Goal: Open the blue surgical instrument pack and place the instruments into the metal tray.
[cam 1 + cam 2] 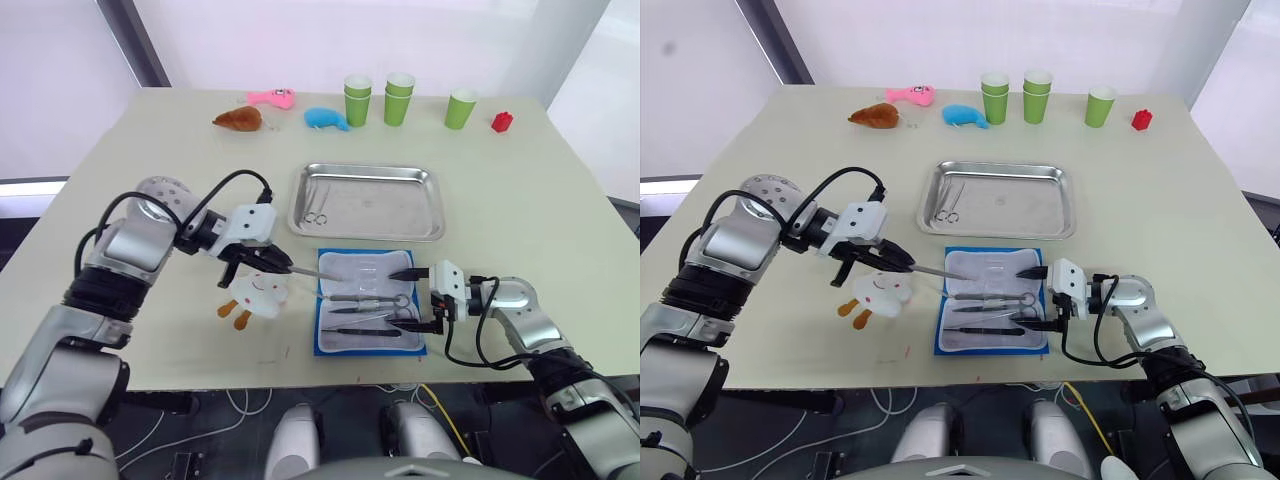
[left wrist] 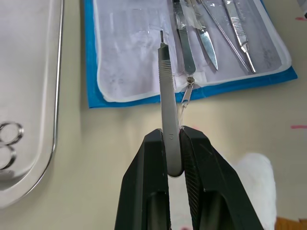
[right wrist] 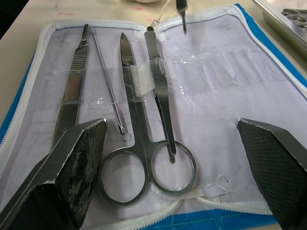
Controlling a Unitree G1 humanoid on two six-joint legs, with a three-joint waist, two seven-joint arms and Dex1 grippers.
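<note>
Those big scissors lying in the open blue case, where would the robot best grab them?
Probably at the shanks just above the ring handles of the scissors, coming straight down from above. They lie flat on the case lining, tape crosses the blades, and a thin probe sits close alongside. The right gripper, wide open, straddles the rings.

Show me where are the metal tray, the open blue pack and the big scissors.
metal tray [image 1: 432, 205]: left eye view, right rim.
blue surgical instrument pack [image 1: 345, 269]: left eye view, bare pale lining.
scissors [image 3: 128, 76]: right wrist view, blade.
</note>
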